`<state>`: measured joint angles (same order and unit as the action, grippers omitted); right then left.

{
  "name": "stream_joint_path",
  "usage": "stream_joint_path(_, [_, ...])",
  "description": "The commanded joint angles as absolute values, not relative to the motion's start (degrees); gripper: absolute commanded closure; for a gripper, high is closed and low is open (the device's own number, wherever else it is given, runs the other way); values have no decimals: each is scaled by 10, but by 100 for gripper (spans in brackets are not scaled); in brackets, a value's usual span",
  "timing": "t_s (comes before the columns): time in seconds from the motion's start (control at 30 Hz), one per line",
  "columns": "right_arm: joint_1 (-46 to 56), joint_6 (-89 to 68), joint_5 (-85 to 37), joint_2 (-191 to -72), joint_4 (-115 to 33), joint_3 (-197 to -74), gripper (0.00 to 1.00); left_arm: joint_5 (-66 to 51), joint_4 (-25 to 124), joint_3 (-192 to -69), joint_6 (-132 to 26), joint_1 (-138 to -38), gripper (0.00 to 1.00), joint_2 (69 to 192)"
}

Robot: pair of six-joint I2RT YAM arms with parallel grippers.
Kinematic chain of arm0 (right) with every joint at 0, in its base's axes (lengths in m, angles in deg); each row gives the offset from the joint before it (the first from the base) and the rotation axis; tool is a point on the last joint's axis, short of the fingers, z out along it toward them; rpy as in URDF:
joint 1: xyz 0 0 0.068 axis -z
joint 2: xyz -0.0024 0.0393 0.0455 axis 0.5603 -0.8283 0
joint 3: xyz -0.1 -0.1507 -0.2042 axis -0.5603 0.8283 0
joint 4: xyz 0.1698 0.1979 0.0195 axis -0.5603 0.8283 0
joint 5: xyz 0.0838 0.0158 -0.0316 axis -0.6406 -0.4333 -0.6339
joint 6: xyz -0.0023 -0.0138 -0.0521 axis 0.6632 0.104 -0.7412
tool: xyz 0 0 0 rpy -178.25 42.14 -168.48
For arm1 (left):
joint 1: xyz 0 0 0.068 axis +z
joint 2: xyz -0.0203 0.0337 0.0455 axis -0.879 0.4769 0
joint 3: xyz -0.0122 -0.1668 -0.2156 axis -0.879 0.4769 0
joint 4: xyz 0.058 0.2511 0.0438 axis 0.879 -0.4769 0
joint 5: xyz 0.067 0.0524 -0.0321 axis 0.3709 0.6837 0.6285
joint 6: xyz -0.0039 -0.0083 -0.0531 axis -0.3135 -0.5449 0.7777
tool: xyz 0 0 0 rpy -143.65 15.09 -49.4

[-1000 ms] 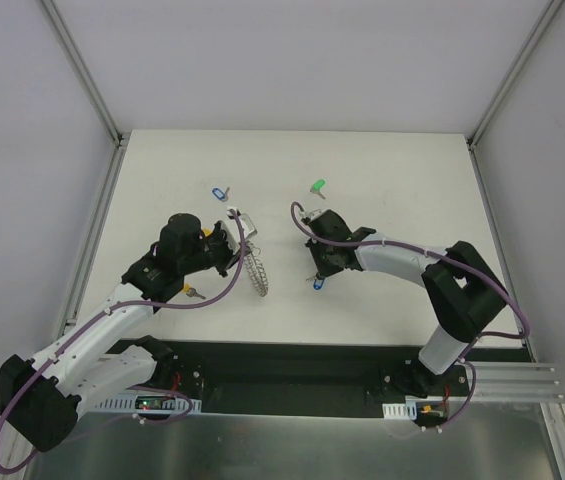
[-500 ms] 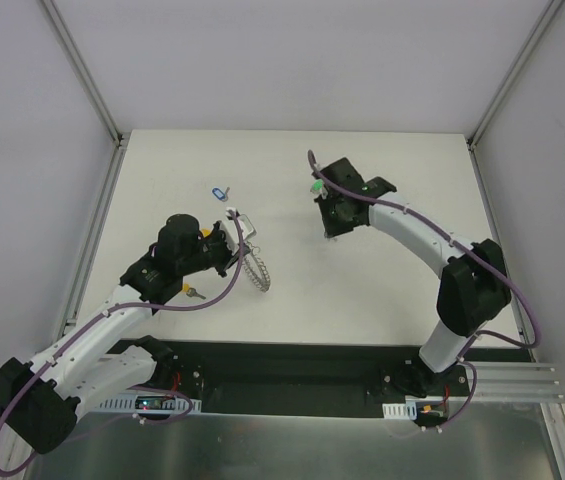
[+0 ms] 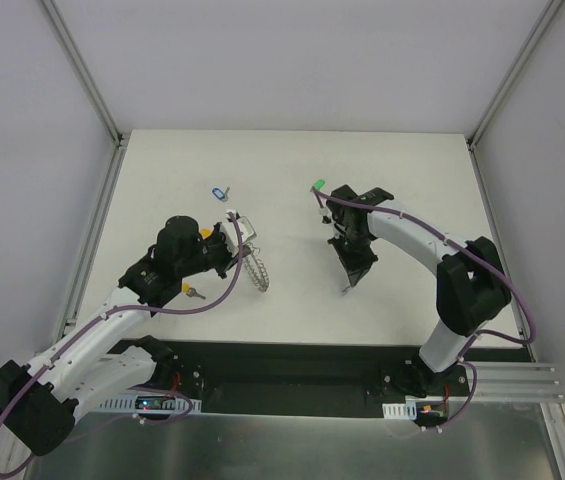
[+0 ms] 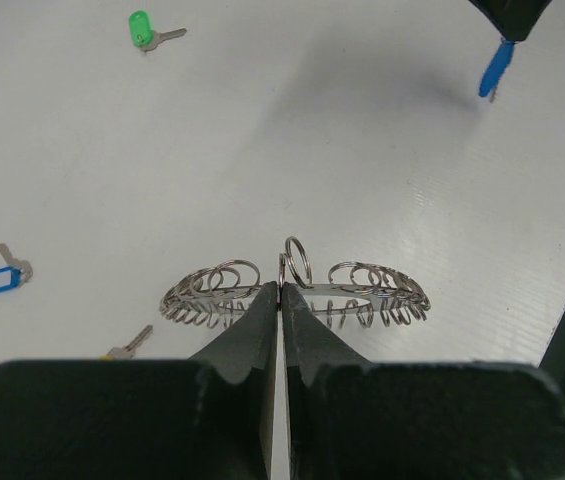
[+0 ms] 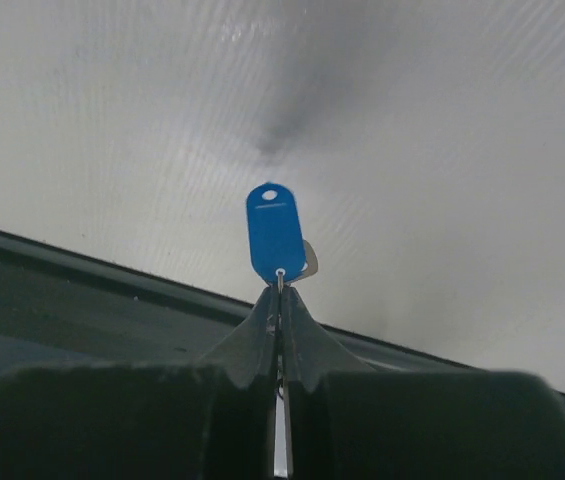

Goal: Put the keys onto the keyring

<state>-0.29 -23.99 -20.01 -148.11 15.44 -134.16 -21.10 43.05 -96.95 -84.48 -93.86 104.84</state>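
Blue-headed silver key [image 5: 275, 240] hangs clamped in the right gripper [image 5: 280, 290], swung back to mid-frame overhead. Left gripper [image 4: 280, 292] stays pinched on the wreath-like silver wire keyring [image 4: 362, 288] left of centre, while the key moves away from it.

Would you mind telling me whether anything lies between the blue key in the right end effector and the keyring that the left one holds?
Nothing visible does: only bare table separates the blue key from the keyring. The green key lies well off that path.
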Motion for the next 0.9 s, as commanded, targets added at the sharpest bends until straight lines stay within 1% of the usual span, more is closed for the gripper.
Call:
stream_joint_path(0.0, [-9,-261,-224,-1475,278,-1344,99,-213,448,-969,-852,-946,100,1033])
stream_joint_path(0.1, [-12,-261,-236,-1496,275,-1350,99,-215,448,-969,-852,-946,100,1033])
stream_joint_path(0.17, [-13,-261,-240,-1531,269,-1360,99,-216,448,-969,-851,-947,100,1033])
stream_joint_path(0.4, [-26,-261,-216,-1625,212,-1440,99,-219,448,-968,-851,-949,100,1032])
stream_joint_path(0.67, [-34,-268,-213,-1702,195,-1509,94,-222,448,-968,-849,-949,100,1036])
stream_joint_path(0.77, [-34,-262,-208,-1711,177,-1515,86,-224,448,-969,-849,-949,100,1038])
stream_joint_path(0.8, [-35,-260,-205,-1711,174,-1517,81,-225,448,-969,-849,-949,100,1040])
stream_joint_path(0.87, [-35,-250,-192,-1703,162,-1519,78,-226,448,-970,-849,-949,100,1040])
